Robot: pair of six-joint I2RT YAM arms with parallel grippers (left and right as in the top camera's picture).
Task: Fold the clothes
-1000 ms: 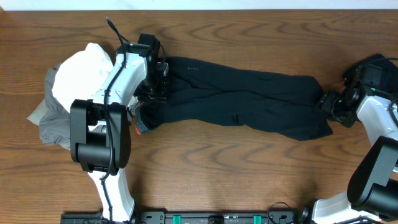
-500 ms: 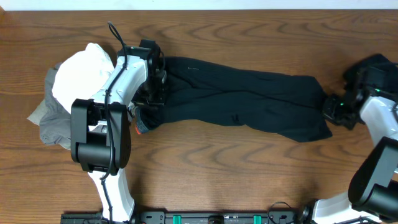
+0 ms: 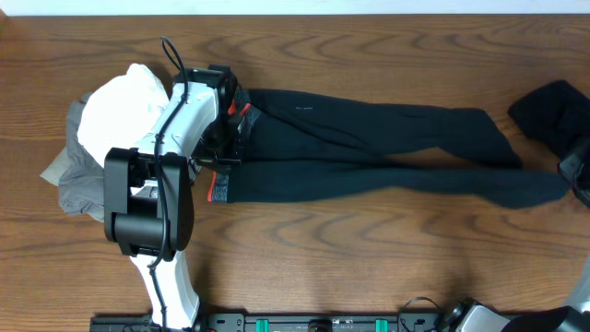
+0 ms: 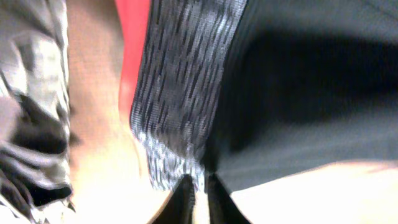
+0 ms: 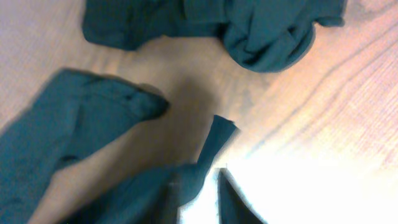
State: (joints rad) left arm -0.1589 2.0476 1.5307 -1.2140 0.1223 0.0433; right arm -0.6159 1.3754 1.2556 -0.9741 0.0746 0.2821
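The black trousers [image 3: 369,152] lie stretched across the table, both legs side by side. The grey waistband [image 3: 219,187] and red inside [image 3: 241,111] show at the left end. My left gripper [image 3: 229,138] is shut on the waistband edge. In the left wrist view the fingers [image 4: 199,193] pinch the grey band [image 4: 180,93] beside the red lining [image 4: 134,50]. My right gripper [image 3: 576,177] is at the far right edge, shut on a leg end. In the right wrist view its fingers [image 5: 202,190] hold dark cloth [image 5: 74,137].
A white garment [image 3: 120,111] lies on a grey one [image 3: 78,180] at the left, behind my left arm. Another crumpled black garment [image 3: 548,103] lies at the right, also in the right wrist view [image 5: 261,28]. The table's far edge runs along the top.
My right gripper has pulled the leg ends far to the right. The bunched trousers are now drawn out long and straight. The waistband at my left gripper has turned, showing red.
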